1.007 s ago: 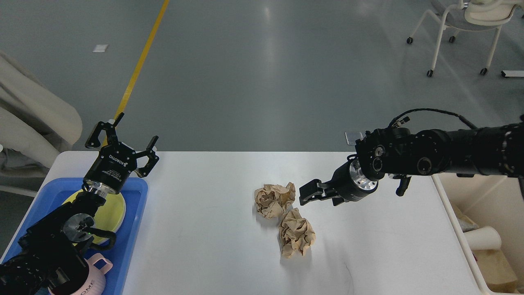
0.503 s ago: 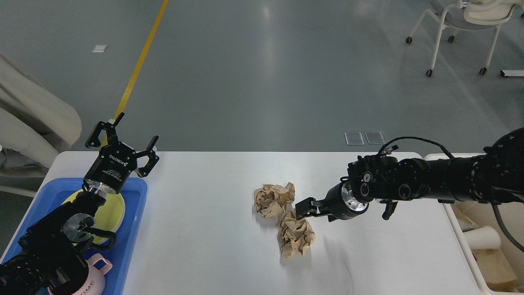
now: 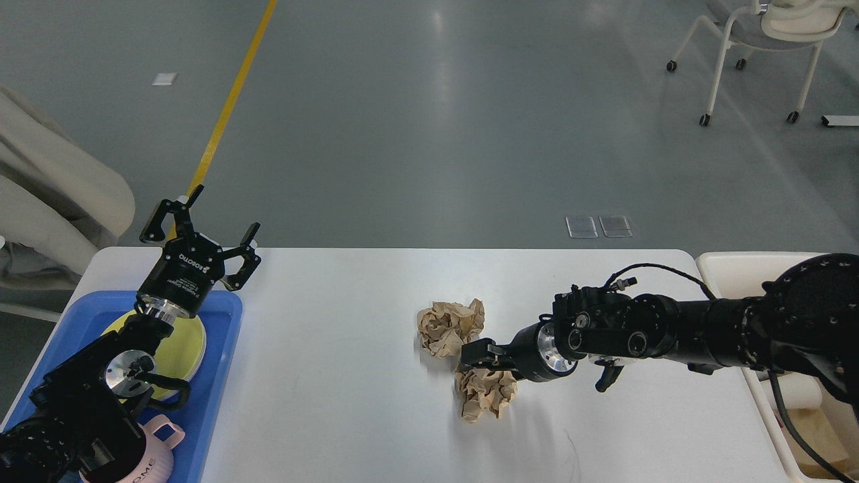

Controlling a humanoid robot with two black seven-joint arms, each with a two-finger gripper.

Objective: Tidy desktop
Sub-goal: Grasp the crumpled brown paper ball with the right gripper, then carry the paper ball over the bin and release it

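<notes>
White "ROBOTIQ" lettering runs along the left gripper (image 3: 201, 231); the pink cup (image 3: 144, 456) shows "OME"

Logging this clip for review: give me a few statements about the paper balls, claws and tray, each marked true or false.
1. Two crumpled brown paper balls lie on the desktop. True.
2. The right claw is at the nearer paper ball. True.
3. The left claw grips a paper ball. False: it is open, holding nothing.
4. The blue tray holds nothing. False: a yellow plate lies in it.
5. The farther paper ball is inside the bin. False: it is on the desktop.
</notes>
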